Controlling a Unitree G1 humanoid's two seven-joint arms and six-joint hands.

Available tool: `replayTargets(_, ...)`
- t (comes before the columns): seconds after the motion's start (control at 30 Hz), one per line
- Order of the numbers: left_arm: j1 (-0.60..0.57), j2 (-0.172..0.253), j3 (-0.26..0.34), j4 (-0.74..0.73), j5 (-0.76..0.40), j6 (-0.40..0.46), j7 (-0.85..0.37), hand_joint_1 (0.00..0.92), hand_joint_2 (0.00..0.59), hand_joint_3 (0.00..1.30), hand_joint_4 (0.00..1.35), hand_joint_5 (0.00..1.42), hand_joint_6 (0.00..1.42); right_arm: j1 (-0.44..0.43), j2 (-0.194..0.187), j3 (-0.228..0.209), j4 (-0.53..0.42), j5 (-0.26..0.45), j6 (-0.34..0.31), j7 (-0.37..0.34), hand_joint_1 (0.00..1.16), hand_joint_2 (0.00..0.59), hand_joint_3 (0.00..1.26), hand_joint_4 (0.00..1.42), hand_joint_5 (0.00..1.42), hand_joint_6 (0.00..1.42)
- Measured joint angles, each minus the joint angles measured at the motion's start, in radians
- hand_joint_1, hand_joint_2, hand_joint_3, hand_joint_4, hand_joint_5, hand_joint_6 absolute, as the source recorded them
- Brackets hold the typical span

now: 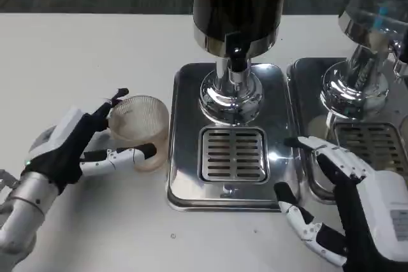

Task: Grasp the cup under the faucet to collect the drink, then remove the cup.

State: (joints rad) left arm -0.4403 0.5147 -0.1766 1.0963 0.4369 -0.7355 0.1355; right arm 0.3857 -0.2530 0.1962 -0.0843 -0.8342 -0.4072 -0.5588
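Observation:
A clear ribbed cup (141, 128) stands on the white table just left of the dispenser's steel base (185, 183). My left hand (76, 144) wraps it from the left, one finger at the rim and others along its near side. The black faucet (237, 57) hangs under the dark drink tank (239, 1), above the slotted drip grate (233, 154), which has nothing on it. My right hand (347, 202) hovers at the base's right front corner, fingers spread and holding nothing.
A second dispenser (363, 81) with its own steel base and grate stands at the right edge, close behind my right hand. Bare white table (83, 62) stretches to the left and along the front.

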Motion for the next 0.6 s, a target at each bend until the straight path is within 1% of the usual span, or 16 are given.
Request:
replayTargets(0.33, -0.015, -0.024, -0.005, 0.029, 0.0, 0.001, -0.001, 0.322, 0.053, 0.12, 0.16, 0.34, 0.31, 0.0, 0.0, -0.002, 0.0, 0.015, 0.004, 0.002, 0.42, 0.374, 0.35, 0.29, 0.33, 0.41)
replayTargets(0.5, -0.026, -0.04, -0.006, 0.033, 0.0, 0.001, 0.002, 0.314, 0.067, 0.15, 0.19, 0.37, 0.34, 0.0, 0.0, -0.002, 0.0, 0.02, 0.007, 0.002, 0.42, 0.374, 0.35, 0.3, 0.33, 0.41)
replayTargets(0.6, -0.027, -0.05, -0.006, 0.034, 0.0, 0.001, 0.009, 0.314, 0.078, 0.18, 0.23, 0.4, 0.37, 0.0, 0.0, -0.004, 0.002, 0.036, 0.008, 0.002, 0.42, 0.376, 0.35, 0.3, 0.33, 0.41)
